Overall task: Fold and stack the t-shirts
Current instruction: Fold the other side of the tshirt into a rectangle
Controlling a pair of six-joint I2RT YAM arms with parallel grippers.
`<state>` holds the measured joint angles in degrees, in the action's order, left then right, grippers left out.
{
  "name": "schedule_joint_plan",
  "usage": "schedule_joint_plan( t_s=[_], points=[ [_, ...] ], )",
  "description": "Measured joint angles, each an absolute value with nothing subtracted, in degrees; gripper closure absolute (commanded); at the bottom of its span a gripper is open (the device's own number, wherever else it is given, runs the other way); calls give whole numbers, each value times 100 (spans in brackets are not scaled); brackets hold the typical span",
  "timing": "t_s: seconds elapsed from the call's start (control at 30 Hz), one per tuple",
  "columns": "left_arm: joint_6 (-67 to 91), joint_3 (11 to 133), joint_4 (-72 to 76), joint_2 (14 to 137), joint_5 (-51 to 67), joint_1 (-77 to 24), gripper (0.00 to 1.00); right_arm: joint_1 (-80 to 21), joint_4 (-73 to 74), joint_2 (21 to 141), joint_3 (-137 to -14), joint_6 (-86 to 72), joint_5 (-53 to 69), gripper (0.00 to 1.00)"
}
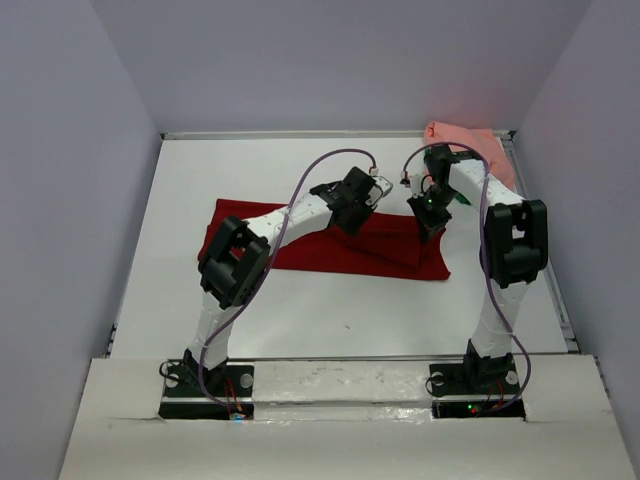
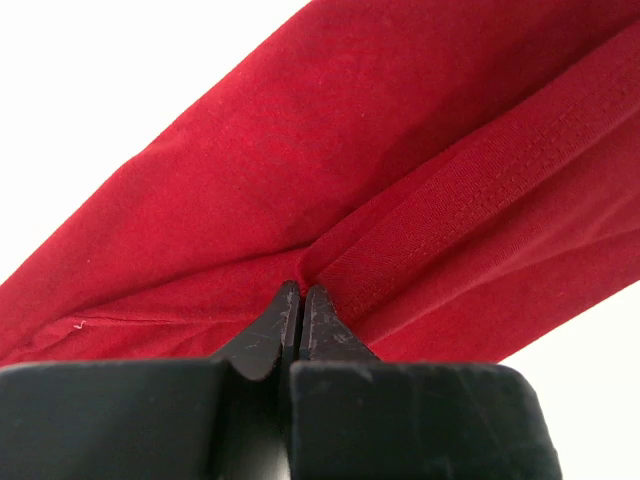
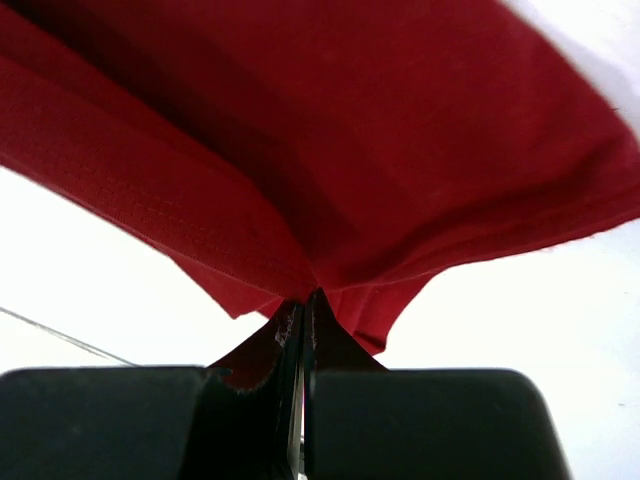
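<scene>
Dark red t-shirt (image 1: 320, 255) lies spread across the middle of the white tabletop (image 1: 300, 320), long side running left to right. We see both arms bent over its far edge, toward the right end. Left arm (image 1: 300, 215) reaches in from the left. Its jaws are pinched tight on a fold of the red cloth, with a stitched hem running right beside the tips (left wrist view, very close up). Right arm (image 1: 500, 250) comes in from the right side, its jaws likewise clamped on a bunched edge of the same shirt, layers fanning out from the pinch. We see bare tabletop past the cloth in both wrist views. Salmon pink t-shirt (image 1: 465, 140) sits crumpled in the far right corner, well apart from the red one. Small green sliver (image 1: 463, 202) just beside the right arm, possibly fabric, too small for us to tell.
</scene>
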<state>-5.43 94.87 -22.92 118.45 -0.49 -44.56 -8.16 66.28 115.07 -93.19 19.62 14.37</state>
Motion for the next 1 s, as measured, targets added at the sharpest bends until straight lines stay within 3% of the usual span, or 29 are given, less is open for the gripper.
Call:
schedule_joint_plan(
  t_s=[0.63, 0.7, 0.73, 0.8, 0.87, 0.9, 0.93, 1.0],
  points=[
    [-543, 9529, -2171, 11977, -220, -4466, 100, -816, 6248, 11585, -9317, 1732, 1044, 100],
    [-543, 9529, -2158, 12033, -252, -4469, 81, -816, 6246, 11594, -9308, 1728, 1044, 100],
    [-528, 9529, -2156, 12066, -274, -4469, 61, -816, 6248, 11594, -9301, 1721, 1044, 86],
    [-534, 9529, -2145, 12105, -333, -4469, 31, -816, 6246, 11596, -9286, 1719, 1041, 67],
    [-523, 9529, -2176, 12138, -432, -4469, 20, -816, 6254, 11596, -9284, 1686, 1004, 59],
    [-510, 9529, -2189, 12154, -513, -4469, 9, -816, 6252, 11596, -9282, 1702, 980, 56],
    [-515, 9529, -2196, 12164, -558, -4466, 4, -816, 6252, 11596, -9279, 1704, 963, 46],
    [-508, 9529, -2211, 12180, -657, -4464, 1, -814, 6252, 11596, -9279, 1684, 934, 40]
  ],
)
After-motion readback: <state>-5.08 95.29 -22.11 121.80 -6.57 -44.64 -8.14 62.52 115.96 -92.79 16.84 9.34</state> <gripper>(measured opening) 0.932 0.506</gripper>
